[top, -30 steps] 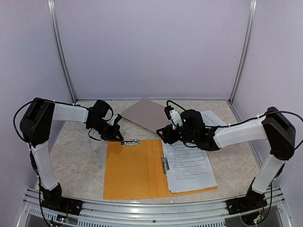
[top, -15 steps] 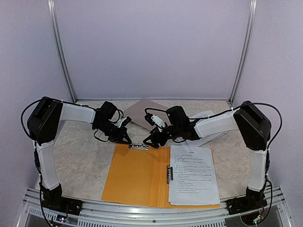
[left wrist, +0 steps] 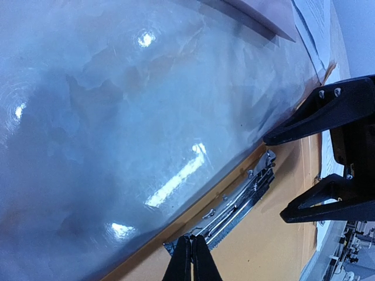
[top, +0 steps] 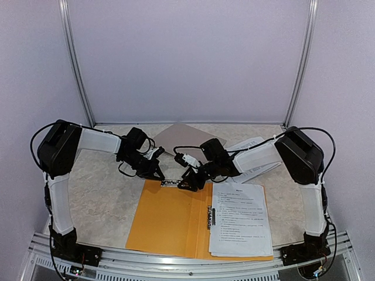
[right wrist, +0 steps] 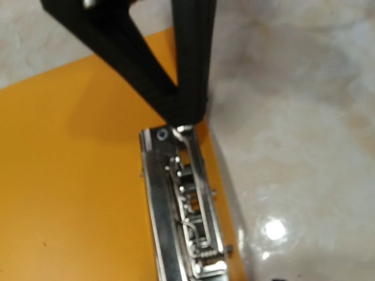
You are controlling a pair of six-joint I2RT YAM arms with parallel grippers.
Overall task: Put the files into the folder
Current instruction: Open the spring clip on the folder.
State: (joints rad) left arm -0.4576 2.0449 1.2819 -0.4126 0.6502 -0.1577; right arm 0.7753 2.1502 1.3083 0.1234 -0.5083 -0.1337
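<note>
The orange folder (top: 167, 219) lies open on the table, with the files (top: 239, 216) stacked on its right half. A metal clip (top: 170, 183) runs along the folder's far edge. My left gripper (top: 159, 175) is shut, its joined fingertips (left wrist: 191, 249) touching the clip's (left wrist: 237, 202) left end. In the right wrist view those black fingers (right wrist: 170, 76) press on the clip's lever (right wrist: 187, 205). My right gripper (top: 188, 184) hangs just off the clip's right end. Its fingers (left wrist: 328, 108) stand apart over the folder (left wrist: 275, 246), holding nothing.
A grey-brown clipboard (top: 181, 140) lies at the back, behind both grippers. More printed sheets (top: 258, 149) lie under the right forearm. A second metal clip (top: 210, 218) sits along the folder's spine. Pale walls close in the back and both sides.
My right arm swung left, off the files, to the clip's right end. The left gripper stayed shut and edged right and nearer with the clip. The files now show in full.
</note>
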